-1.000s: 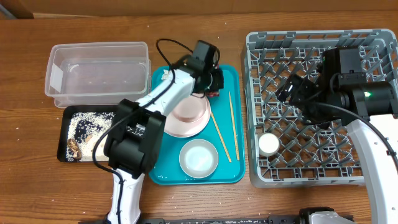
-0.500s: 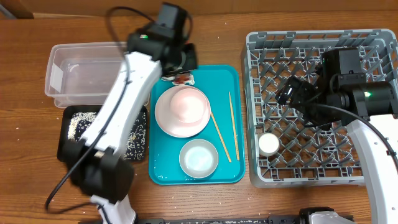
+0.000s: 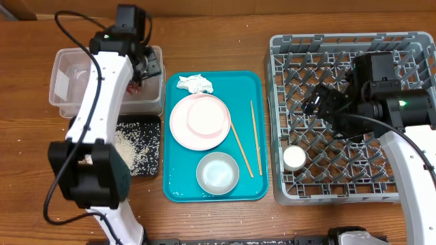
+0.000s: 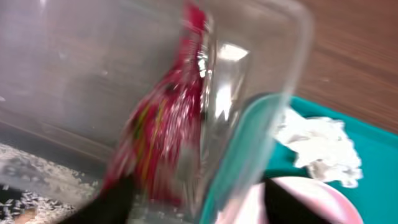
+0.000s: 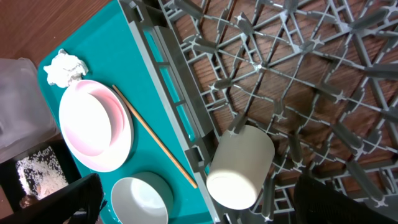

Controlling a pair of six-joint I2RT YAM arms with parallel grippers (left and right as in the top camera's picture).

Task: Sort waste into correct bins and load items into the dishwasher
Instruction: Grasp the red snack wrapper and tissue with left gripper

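Overhead: clear rectangular plastic tub (image 3: 68, 75) left of flat teal tray (image 3: 180, 170) holds small red snack wrapper (image 3: 133, 87), just under left gripper (image 3: 142, 73). Left wrist: wrapper blurred inside tub, jaws spread. Right wrist: right gripper (image 5: 205, 199) spread over grey dish rack (image 5: 298, 74); small white cup (image 5: 239, 165) inside.

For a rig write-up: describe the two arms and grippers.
The left arm and right arm have white link shells with black joints. A black cable loops off the left one; a green light glows on the right. The left gripper and right gripper are black.
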